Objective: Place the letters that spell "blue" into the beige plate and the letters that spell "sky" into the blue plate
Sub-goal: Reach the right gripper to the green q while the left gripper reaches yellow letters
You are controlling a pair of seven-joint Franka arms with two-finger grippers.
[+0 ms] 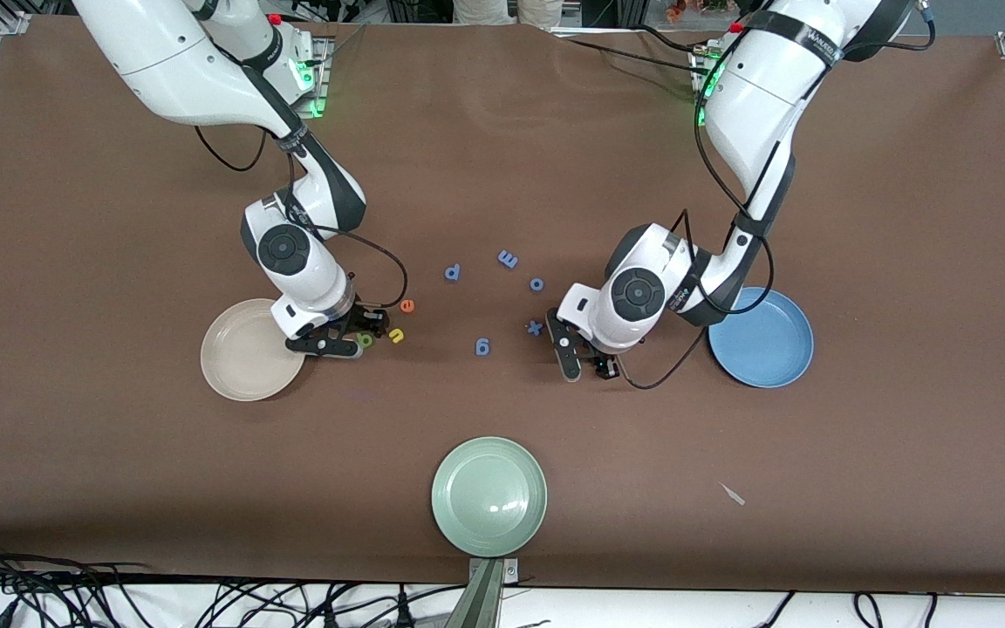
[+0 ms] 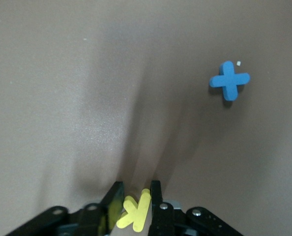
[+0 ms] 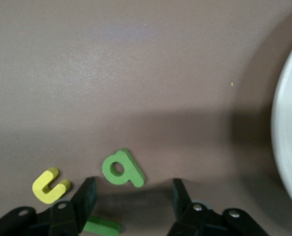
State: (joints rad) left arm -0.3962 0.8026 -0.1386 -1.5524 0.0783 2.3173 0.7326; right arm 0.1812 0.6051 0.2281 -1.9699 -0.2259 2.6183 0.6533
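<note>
The left gripper (image 2: 136, 201) sits low over the middle of the table, beside the blue plate (image 1: 762, 338), and its jaws are pinched nearly shut on the yellow k (image 2: 135, 212), one finger pressing each side of the letter. The right gripper (image 3: 133, 194) is down just beside the beige plate (image 1: 245, 351), its jaws spread with a clear gap and nothing between them yet; the green b (image 3: 122, 168) lies on the cloth just ahead of that gap, the yellow u (image 3: 49, 185) lies beside one finger, and a light green bar, probably the l (image 3: 102, 226), shows partly under that same finger. In the front view the orange e (image 1: 407, 305) lies near them, a little farther from the camera. The yellow s and teal y cannot be found in any view. These letters look like thin foam, so I judge them very light, soft enough to squash or bow under a hard squeeze, and prone to tip or slide on the cloth. The best hold seems across two flat outer edges, such as the b's stem and bowl, with light pressure. The blue cross (image 2: 229, 80) and the other blue letters are not wanted
</note>
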